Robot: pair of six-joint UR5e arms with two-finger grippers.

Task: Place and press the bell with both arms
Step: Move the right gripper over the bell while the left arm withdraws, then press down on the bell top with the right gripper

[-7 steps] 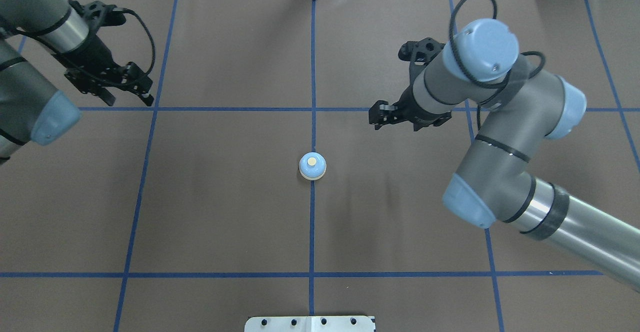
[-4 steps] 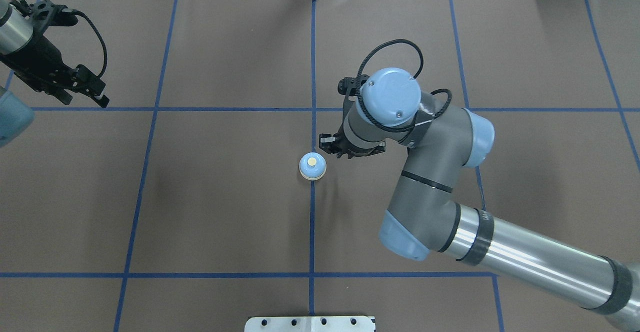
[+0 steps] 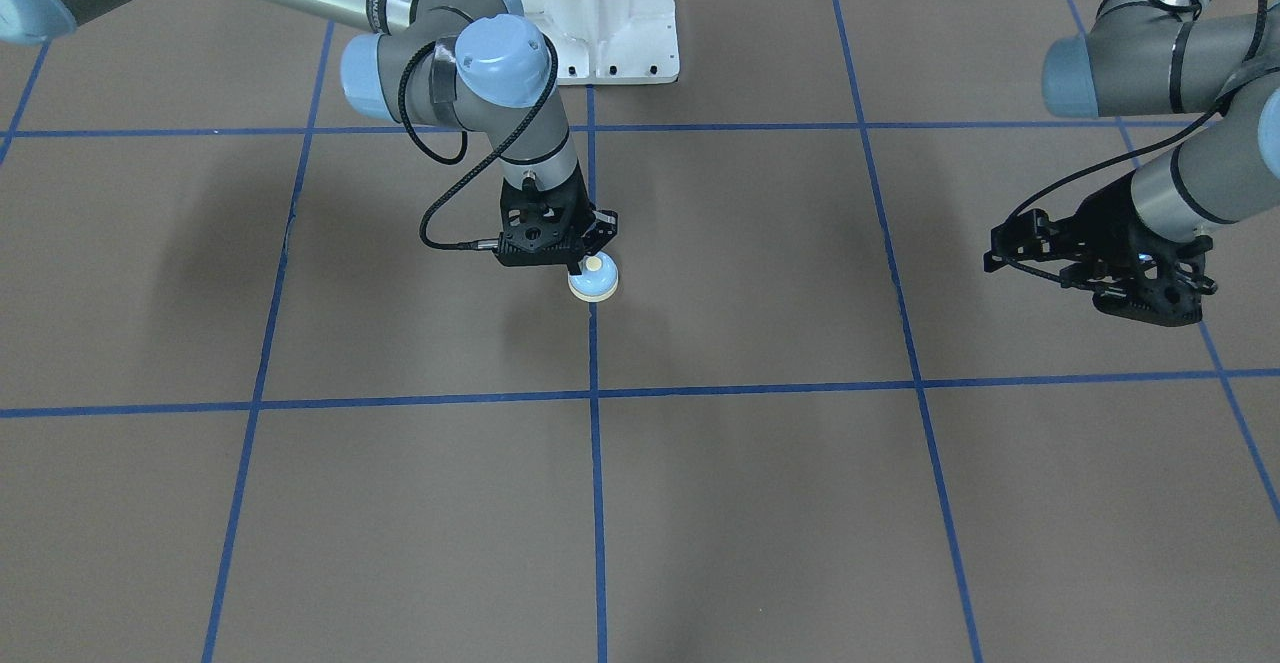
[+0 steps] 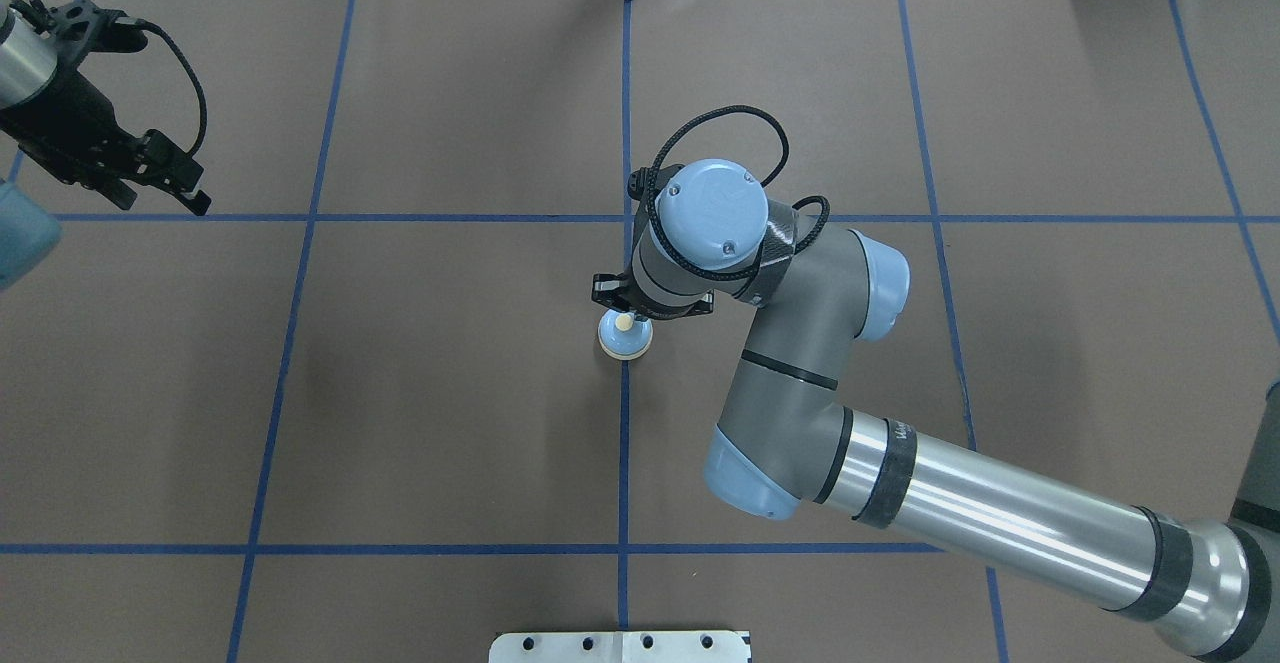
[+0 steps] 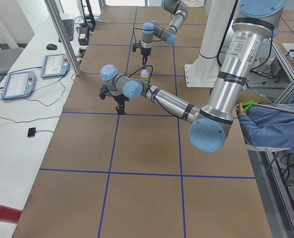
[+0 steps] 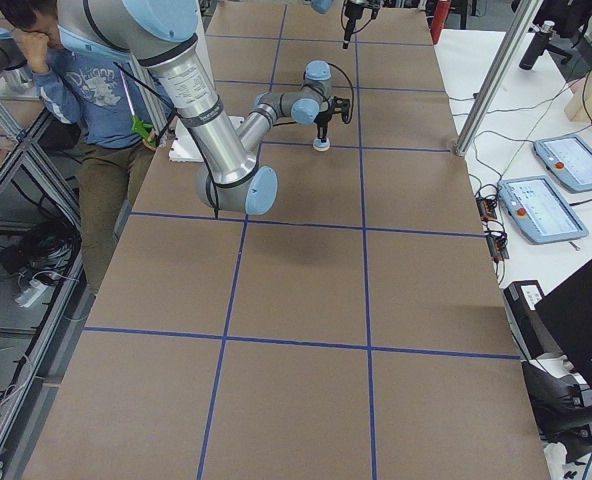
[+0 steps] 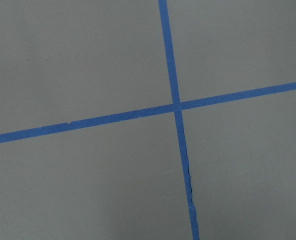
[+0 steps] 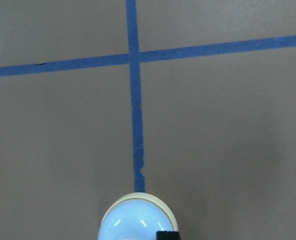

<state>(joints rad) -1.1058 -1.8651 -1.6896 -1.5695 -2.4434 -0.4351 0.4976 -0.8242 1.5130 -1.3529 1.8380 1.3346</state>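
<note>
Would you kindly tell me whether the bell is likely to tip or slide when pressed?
Probably won't tip: the bell sits low on a wide cream base ring. A push on its smooth dome may slide it across the table; it looks small and light.

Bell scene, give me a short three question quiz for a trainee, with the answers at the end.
1. True or false: the bell sits on a blue tape line.
2. Which gripper is right above the bell?
3. The bell's button is: A red, B cream, C black.

Key: 1 true. 2 the right gripper. 3 B.
</note>
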